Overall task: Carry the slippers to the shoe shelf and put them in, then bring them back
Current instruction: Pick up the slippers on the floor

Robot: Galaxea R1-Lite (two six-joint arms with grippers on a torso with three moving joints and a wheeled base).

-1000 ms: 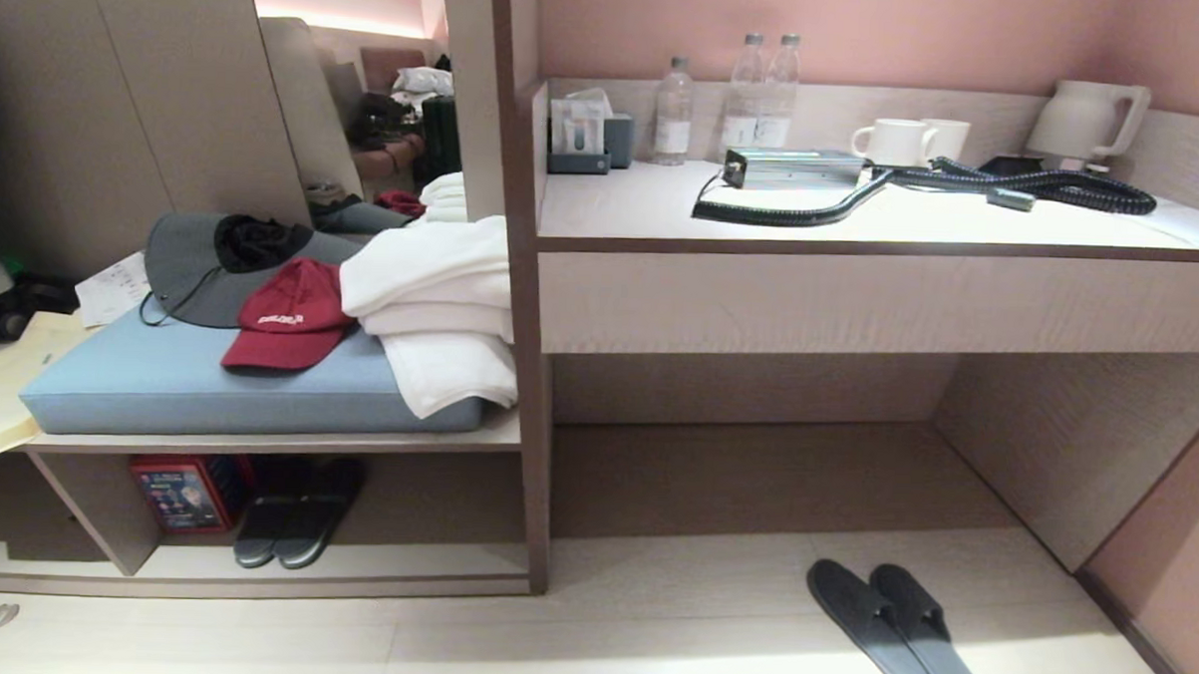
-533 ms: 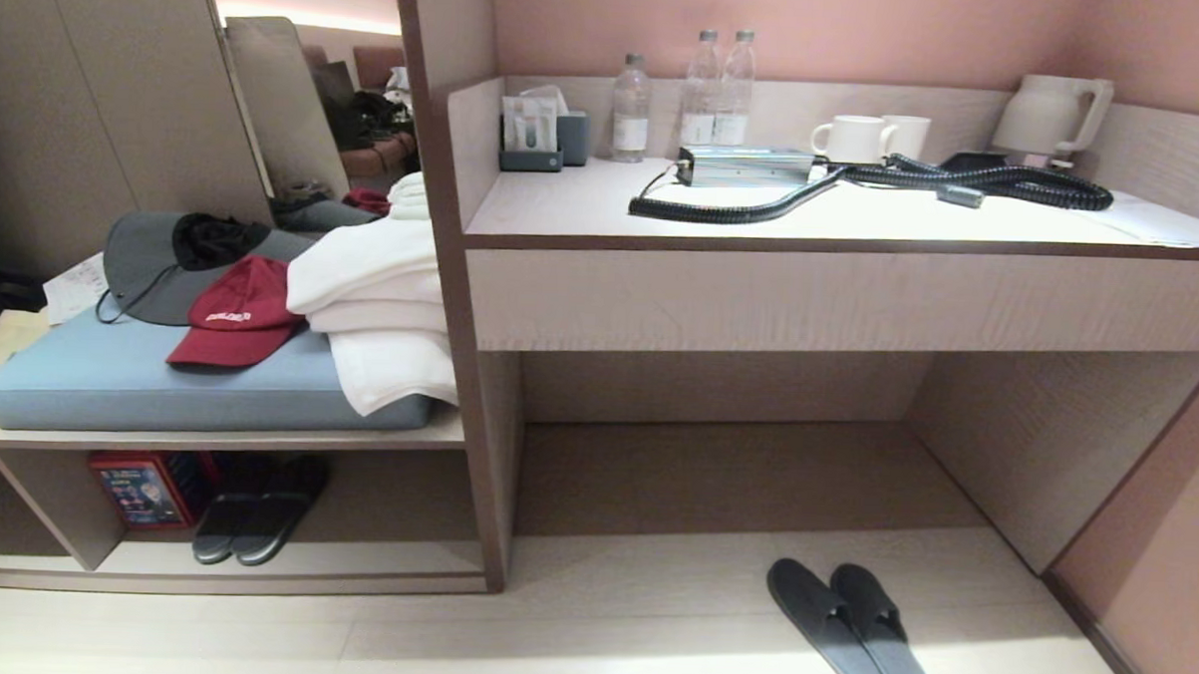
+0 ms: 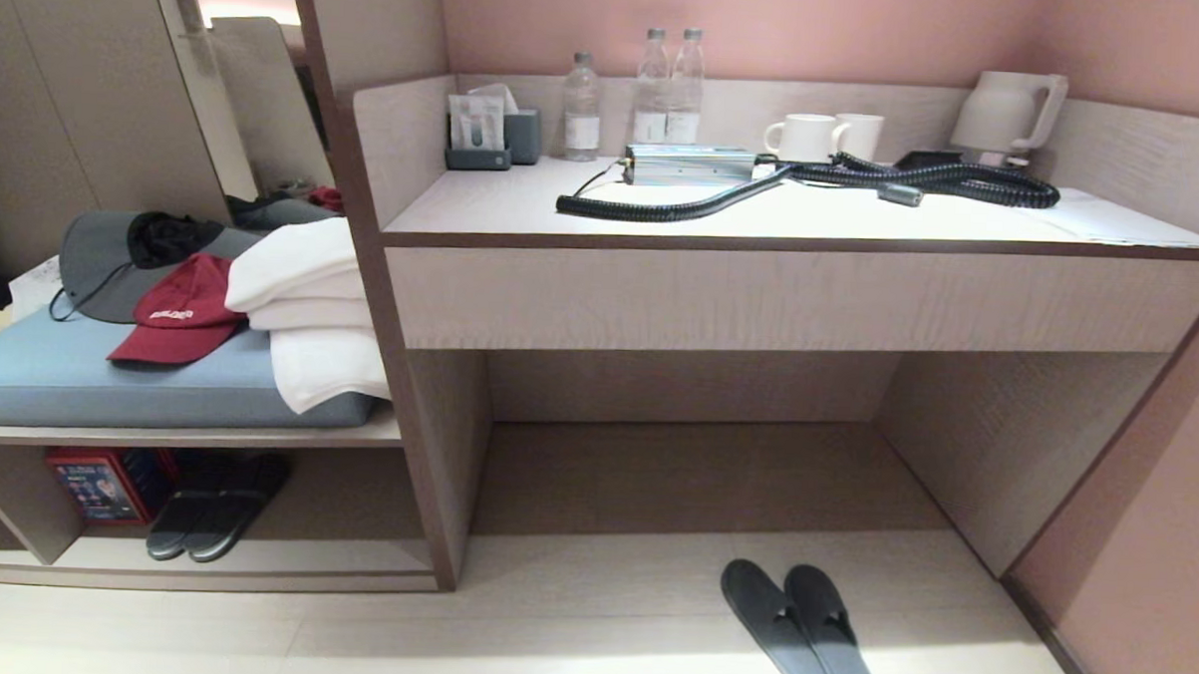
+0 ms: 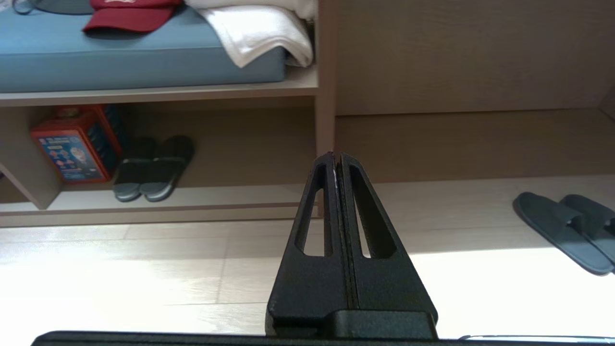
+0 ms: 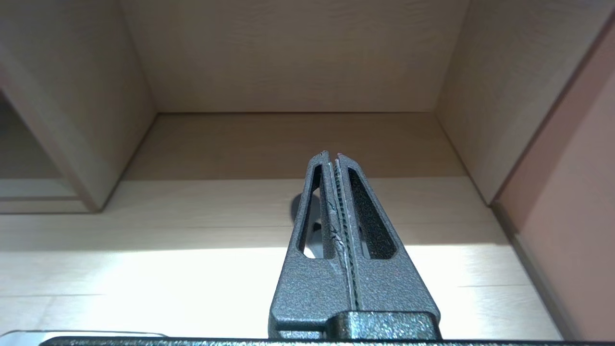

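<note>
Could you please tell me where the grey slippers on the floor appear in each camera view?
Head view: the slippers lie side by side on the floor, before the recess under the desk.
Left wrist view: the slippers lie at the picture's far edge, on the floor.
Right wrist view: not clearly in it.
Shared landmark: the upright divider panel.
</note>
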